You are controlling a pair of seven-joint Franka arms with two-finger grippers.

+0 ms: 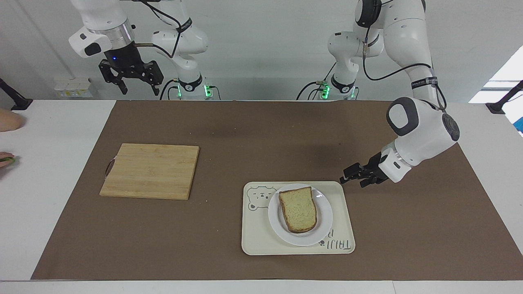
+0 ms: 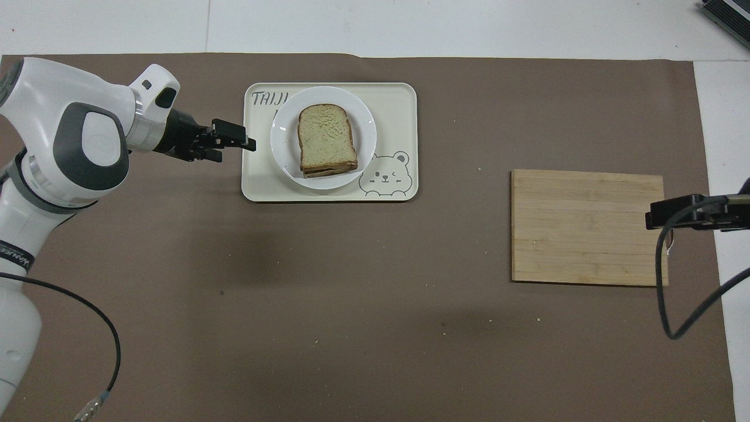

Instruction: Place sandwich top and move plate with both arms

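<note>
Lower slices (image 2: 328, 170): only a thin edge is shown beneath the sandwich top (image 2: 326, 136); the filling cannot be made out.

Tray (image 2: 398, 105): the lettering (image 2: 266, 98) is partly covered by the plate (image 2: 366, 126); only "TAIJI" can be read in the overhead view.

Right gripper (image 2: 674, 213): only a dark tip is seen over the board's (image 2: 586, 225) edge, the rest cut off by the overhead frame.

Left arm (image 2: 64, 146): base and upper links are cut off by the overhead frame.

Person's hand (image 1: 6, 120): cropped at the facing frame's edge, past the board; a green item (image 1: 9, 160) beside it is too small to identify.
</note>
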